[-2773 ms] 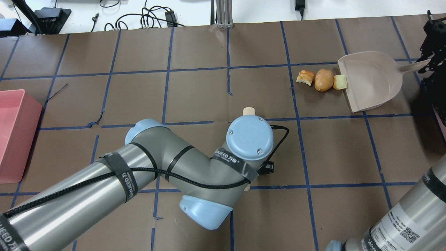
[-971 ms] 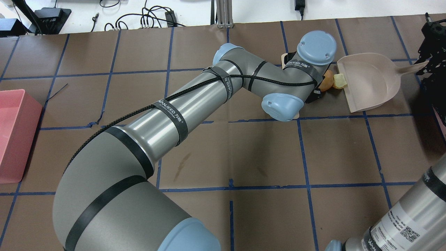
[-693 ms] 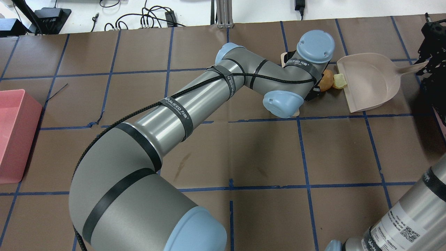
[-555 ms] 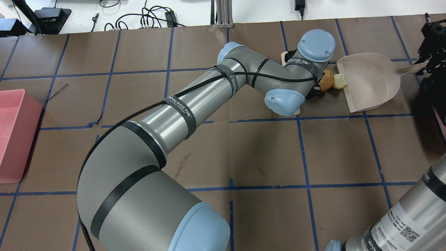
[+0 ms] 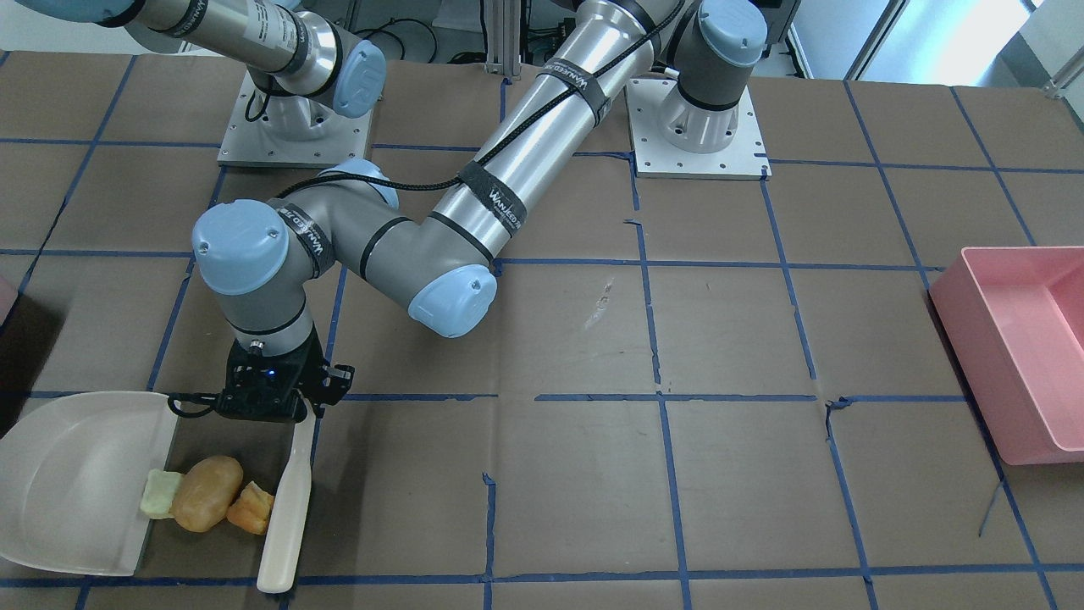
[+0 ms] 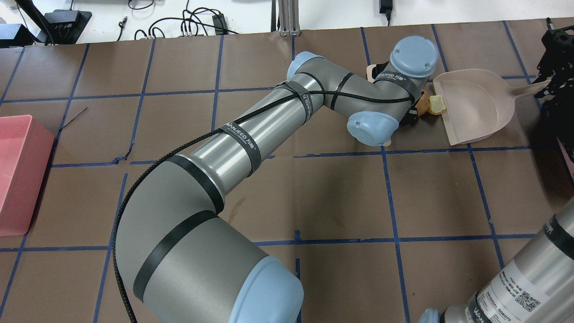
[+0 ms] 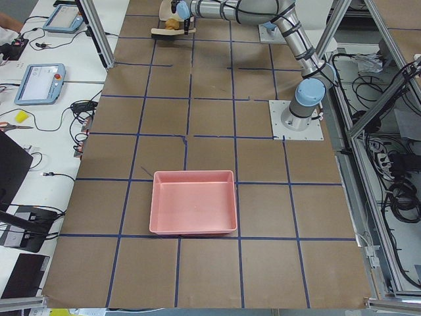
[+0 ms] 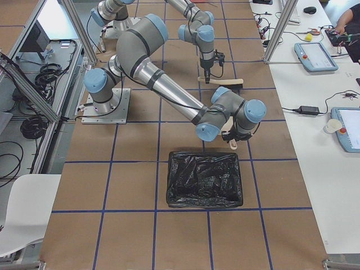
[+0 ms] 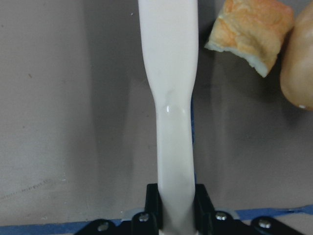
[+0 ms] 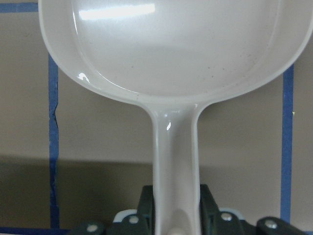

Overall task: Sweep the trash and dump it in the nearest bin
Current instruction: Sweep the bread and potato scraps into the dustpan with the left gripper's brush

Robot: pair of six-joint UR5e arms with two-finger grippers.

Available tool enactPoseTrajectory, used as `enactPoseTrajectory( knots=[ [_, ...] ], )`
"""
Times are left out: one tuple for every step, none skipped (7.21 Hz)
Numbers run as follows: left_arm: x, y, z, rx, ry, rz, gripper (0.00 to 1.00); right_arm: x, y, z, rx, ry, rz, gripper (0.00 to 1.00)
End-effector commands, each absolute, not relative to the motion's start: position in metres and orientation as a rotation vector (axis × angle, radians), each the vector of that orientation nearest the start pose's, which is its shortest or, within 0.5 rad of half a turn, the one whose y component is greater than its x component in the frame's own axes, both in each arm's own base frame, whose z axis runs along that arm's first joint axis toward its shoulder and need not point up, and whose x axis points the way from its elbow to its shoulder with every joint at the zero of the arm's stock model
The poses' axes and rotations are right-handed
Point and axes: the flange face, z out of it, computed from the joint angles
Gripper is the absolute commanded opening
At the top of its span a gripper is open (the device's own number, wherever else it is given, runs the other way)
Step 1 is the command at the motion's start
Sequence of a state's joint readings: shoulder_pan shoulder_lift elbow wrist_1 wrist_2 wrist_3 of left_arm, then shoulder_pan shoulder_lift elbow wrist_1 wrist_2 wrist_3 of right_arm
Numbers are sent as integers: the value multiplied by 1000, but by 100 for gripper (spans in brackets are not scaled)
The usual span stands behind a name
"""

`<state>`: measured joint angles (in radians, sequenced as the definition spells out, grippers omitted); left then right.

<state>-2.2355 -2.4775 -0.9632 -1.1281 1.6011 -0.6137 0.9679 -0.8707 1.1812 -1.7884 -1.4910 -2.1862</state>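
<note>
Front view: the left gripper [image 5: 290,408] pinches a cream brush [image 5: 284,508], whose head is down at the table [image 5: 720,339] just beside the orange chunk [image 5: 251,507], maybe touching. The potato lump [image 5: 206,505] comes next, then the green cube [image 5: 159,494] at the lip of the dustpan [image 5: 59,474], so the trash sits in a row and none is properly inside. Overhead: the left arm hides most of it. The cube shows at the pan mouth, and the right gripper [image 6: 548,83] is on the pan handle at the edge. Left-end view: the pink bin [image 7: 193,201] is well apart from the action. Right-end view: the black-lined bin [image 8: 205,180] sits just beside the right wrist and looks nearest. Left wrist view: jaws clamped on the brush's neck. Right wrist view: jaws clamped on the pan handle, pan bare inside. Risks: the round potato could roll off past the brush's end, the pieces could jam at the lip, and a hard push could shove the pan back. The brush may also snag on the blue tape [image 5: 660,398], which is torn in spots. The surface is brown paper. Benches with a tablet [image 7: 41,82] and cables stand alongside.
</note>
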Motion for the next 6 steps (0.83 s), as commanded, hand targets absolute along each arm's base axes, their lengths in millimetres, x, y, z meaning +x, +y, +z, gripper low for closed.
enactPoseTrajectory(
  knots=[
    [-631, -556, 210, 131, 3186, -191, 0, -302, -687, 259, -2148, 2143, -94, 0],
    [-641, -548, 212, 158, 3190, -197, 0, -302, -687, 259, -2148, 2143, -94, 0],
    [-650, -539, 215, 185, 3193, -201, 1, -301, -687, 260, -2147, 2145, -94, 0],
    [-654, -538, 217, 198, 3195, -213, 1, -301, -687, 260, -2146, 2147, -94, 0],
    [-662, -533, 221, 220, 3202, -227, 1, -301, -687, 260, -2141, 2149, -96, 0],
    [-670, -527, 226, 235, 3208, -240, 1, -301, -687, 260, -2141, 2149, -96, 0]
  ],
)
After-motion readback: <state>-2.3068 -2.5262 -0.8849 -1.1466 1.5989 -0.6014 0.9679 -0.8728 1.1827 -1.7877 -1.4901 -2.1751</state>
